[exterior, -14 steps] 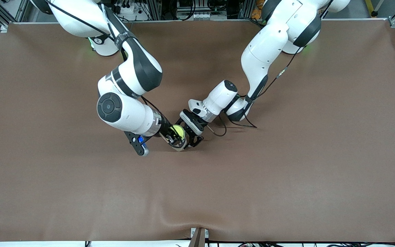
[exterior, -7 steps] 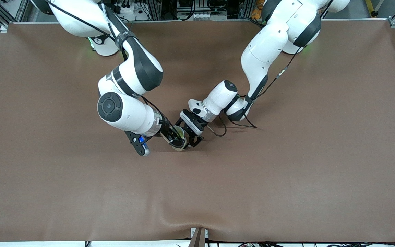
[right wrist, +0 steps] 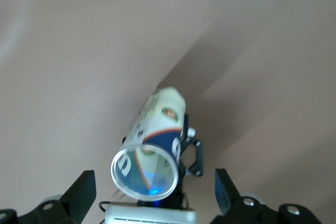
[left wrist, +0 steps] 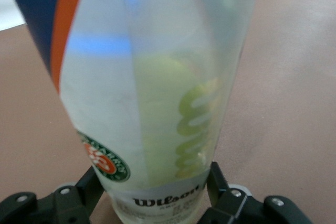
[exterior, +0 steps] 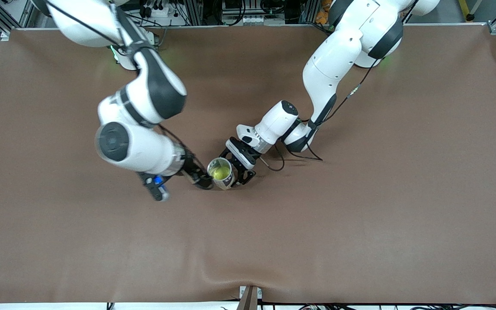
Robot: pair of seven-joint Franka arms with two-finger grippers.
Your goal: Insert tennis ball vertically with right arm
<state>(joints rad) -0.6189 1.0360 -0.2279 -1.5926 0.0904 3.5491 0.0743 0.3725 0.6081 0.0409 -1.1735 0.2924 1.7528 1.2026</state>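
Now that the right claw (exterior: 199, 177) has let go, jaws apart at the can's (exterior: 221, 173) 9 o'clock, the tennis ball (exterior: 218, 173) sits inside, left claw (exterior: 240, 168) clamping the can upright on the desk (exterior: 360, 215).

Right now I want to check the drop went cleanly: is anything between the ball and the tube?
Nothing visible: the ball already sits inside the upright tube, held by the left gripper. The right gripper is open beside it.

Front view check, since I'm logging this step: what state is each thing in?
Tennis ball can: upright on the table, open at the top, gripped near its base.
Tennis ball: inside the can.
Left gripper: shut on the can.
Right gripper: open, empty, beside the can.
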